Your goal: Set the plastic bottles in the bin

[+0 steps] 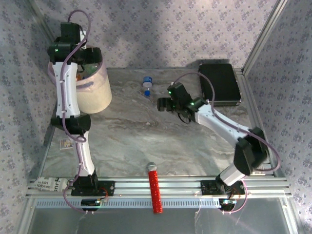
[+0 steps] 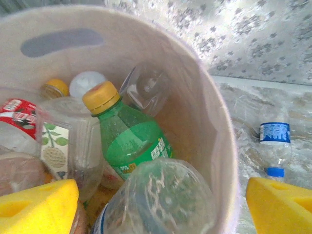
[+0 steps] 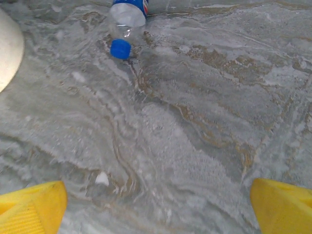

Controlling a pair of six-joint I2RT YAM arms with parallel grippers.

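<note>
Left pincer [image 2: 158, 208] and right pincer [image 3: 158, 204] gape empty; crinkled clear bottle [image 2: 274, 140] lies inside translucent bin [image 2: 146, 44].

Just under the left pincer [image 2: 161, 214], whose fingers [image 2: 36, 207] look like matt yellow plastic, lies a clear bottle [image 2: 165, 195] of thin, crumpled, glossy plastic. Beyond it, the green bottle [image 2: 131, 141] is smooth and shiny. The bin [image 2: 214, 122] wall around them is pale translucent plastic with a satin finish. Ahead of the right pincer [image 3: 158, 209], the table [image 3: 195, 122] looks marbled grey, perhaps a slightly wrinkled film, and the blue-capped bottle [image 3: 127, 17] is clear glossy plastic.
</note>
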